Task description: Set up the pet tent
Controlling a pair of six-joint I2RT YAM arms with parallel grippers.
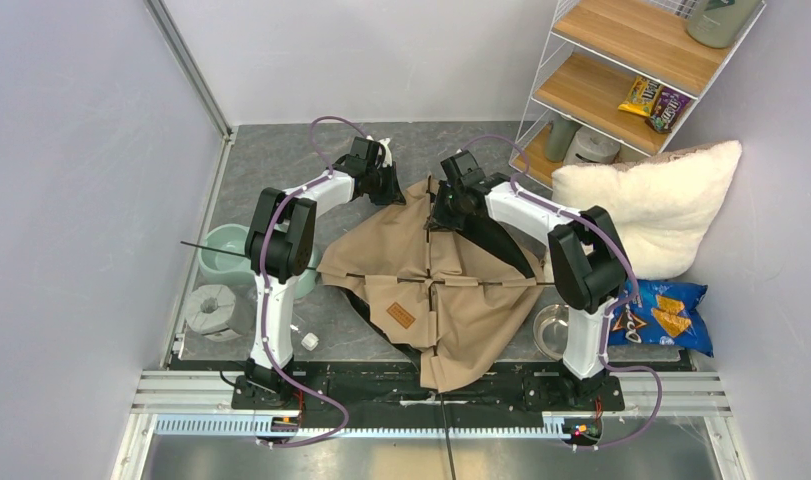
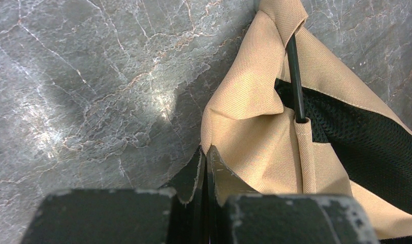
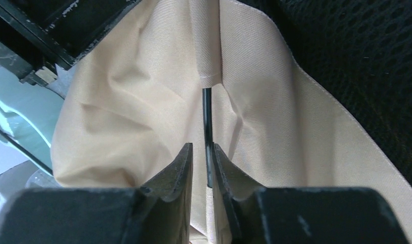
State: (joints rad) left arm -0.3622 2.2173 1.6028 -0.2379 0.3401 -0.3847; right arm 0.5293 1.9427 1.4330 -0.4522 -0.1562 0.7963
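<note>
The pet tent (image 1: pixel 431 280) lies collapsed on the table, tan fabric with a brown label patch (image 1: pixel 400 316) and a black base. At its far left corner my left gripper (image 1: pixel 389 185) (image 2: pixel 206 149) is shut, its tips pinching the edge of the tan fabric beside a black pole (image 2: pixel 294 76) that enters a sleeve. At the far middle of the tent my right gripper (image 1: pixel 443 215) (image 3: pixel 201 147) is narrowly open around the same thin black pole (image 3: pixel 207 117). That pole rests against the right finger, with a small gap to the left finger.
A fluffy white pillow (image 1: pixel 651 205) and a blue chips bag (image 1: pixel 661 315) lie to the right, with a metal bowl (image 1: pixel 551 328) by the right arm. A green bowl (image 1: pixel 226 255), a tape roll (image 1: pixel 213 308) and a protruding pole end (image 1: pixel 206 247) are left. A shelf (image 1: pixel 621 70) stands at the back right.
</note>
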